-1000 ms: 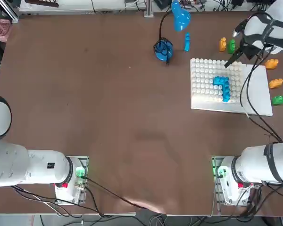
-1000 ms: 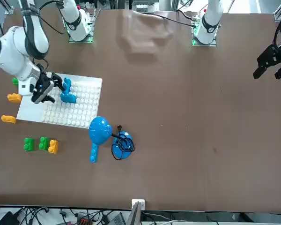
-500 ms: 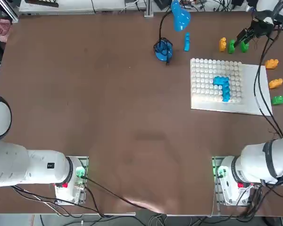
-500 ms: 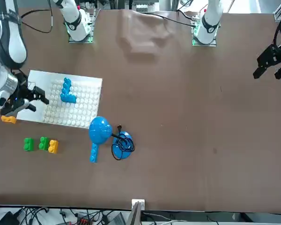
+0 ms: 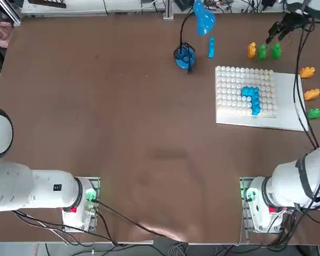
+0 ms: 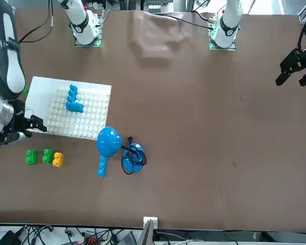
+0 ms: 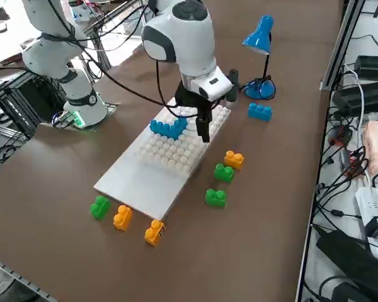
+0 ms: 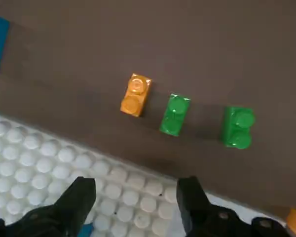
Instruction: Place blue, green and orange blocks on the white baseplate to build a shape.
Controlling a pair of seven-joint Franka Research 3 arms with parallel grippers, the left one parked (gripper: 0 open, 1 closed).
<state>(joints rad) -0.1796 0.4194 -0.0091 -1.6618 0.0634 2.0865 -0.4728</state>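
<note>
Loose stock at the right: a green block [image 5: 315, 112] and two orange blocks [image 5: 311, 94] [image 5: 307, 71] lay on the table just right of the white baseplate [image 5: 290, 101], spaced in a near-to-far line, probably as a supply within easy reach of the working arm.
Baseplate: it lay flat at the right of the table, studded grid on its left part, smooth margin on its right.
Shape so far: a blue column [image 5: 251, 100] sat on the studs, long axis running near to far, with a short foot turned left at its far end; no green or orange was joined to it.
Far row: an orange block [image 8: 135, 95] and two green ones [image 8: 175, 114] [image 8: 238, 127] stood just beyond the board's far edge, in a row running left to right, each block's long axis near to far.
Right gripper [image 8: 135, 197]: fingers spread wide, holding nothing, it hung above the board's far edge beside this row, seemingly lining up on a green block.
Farthest: a spare blue block [image 5: 211, 47] lay left of that row, beside the lamp [image 5: 194, 33].
</note>
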